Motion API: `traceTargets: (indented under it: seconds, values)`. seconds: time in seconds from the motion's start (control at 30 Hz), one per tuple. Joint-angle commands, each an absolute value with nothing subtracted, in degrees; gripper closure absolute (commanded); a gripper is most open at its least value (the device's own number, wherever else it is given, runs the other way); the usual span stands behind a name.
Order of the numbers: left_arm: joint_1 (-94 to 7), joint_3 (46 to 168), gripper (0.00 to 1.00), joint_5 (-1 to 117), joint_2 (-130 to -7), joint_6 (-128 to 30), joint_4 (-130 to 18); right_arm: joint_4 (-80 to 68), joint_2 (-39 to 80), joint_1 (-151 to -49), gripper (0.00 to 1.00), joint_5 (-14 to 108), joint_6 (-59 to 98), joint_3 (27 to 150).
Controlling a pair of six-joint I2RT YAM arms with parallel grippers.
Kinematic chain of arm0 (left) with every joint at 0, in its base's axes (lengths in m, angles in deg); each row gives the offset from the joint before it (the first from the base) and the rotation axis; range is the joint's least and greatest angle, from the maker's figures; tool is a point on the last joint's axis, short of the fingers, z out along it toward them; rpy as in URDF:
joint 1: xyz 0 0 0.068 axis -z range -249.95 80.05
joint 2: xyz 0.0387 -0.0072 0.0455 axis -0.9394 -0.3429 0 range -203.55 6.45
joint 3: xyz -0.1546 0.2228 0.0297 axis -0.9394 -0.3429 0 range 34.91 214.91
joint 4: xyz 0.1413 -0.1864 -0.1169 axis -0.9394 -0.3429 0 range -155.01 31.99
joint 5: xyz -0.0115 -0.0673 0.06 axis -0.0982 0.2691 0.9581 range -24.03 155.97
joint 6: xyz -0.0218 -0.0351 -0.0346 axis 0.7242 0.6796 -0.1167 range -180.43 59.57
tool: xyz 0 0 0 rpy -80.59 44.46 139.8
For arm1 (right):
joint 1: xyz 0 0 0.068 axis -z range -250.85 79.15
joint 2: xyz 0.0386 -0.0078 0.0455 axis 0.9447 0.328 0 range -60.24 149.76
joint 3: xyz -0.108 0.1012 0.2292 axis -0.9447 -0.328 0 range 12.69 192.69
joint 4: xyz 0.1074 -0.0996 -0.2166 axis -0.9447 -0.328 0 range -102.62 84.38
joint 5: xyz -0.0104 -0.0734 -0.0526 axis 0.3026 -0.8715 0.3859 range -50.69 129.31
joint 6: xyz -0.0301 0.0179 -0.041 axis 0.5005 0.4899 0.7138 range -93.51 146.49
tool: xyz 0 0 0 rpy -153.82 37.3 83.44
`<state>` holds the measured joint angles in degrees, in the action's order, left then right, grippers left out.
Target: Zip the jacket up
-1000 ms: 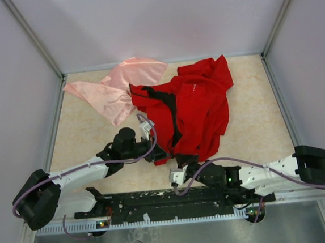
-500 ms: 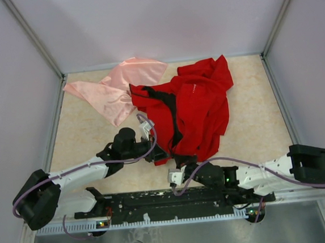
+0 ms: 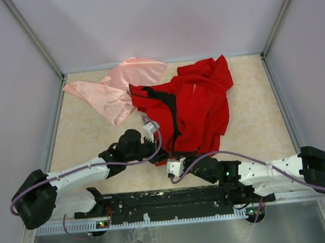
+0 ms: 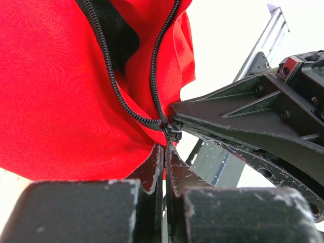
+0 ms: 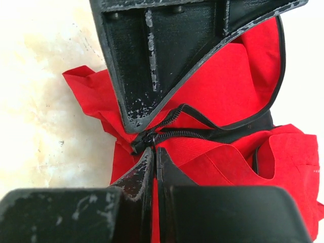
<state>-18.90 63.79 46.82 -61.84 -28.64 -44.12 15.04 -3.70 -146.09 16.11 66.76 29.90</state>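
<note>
The left gripper (image 4: pixel 164 162) and right gripper (image 5: pixel 154 159) each pinch the jacket (image 3: pixel 198 104), jaws closed, at the bottom end of its zipper (image 4: pixel 114 83), on the near side of the desk (image 3: pixel 89 133)

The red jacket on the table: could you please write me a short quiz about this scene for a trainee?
1. True or false: the black front zipper of the bright red fabric jacket is zipped shut all the way up.
2. Which lies left of the jacket in the top view? A a pale pink shiny cloth; B a blue towel; C a cardboard box.
3. Fill in: the left gripper and the right gripper are both ____ on the jacket, close to the zipper's slider.
Key: 1 false, the two rows of teeth part above the slider; 2 A; 3 shut.
</note>
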Motion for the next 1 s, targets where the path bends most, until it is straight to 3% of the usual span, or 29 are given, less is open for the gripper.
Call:
traceTargets:
  seconds: [0.0,0.2,0.37,0.73,0.97]
  values:
    - [-16.11,63.85,1.00,46.58,-61.37,-31.00,-51.49,15.07,-3.40,-143.02,1.00,13.32,63.54,35.58]
    - [-15.69,62.91,1.00,49.30,-59.97,-32.02,-54.32,13.04,-2.14,-141.62,1.00,13.64,60.46,38.11]
    - [-15.80,62.21,1.00,54.47,-56.75,-29.33,-55.21,14.12,-0.49,-141.65,1.00,23.07,58.62,38.49]
    - [-16.36,54.68,0.58,68.14,-37.92,-15.24,-56.04,15.75,7.51,-141.89,1.00,32.06,49.82,42.89]
    - [-16.36,51.88,0.53,69.41,-34.13,-11.86,-57.03,18.74,9.22,-141.95,1.00,33.80,46.46,43.93]
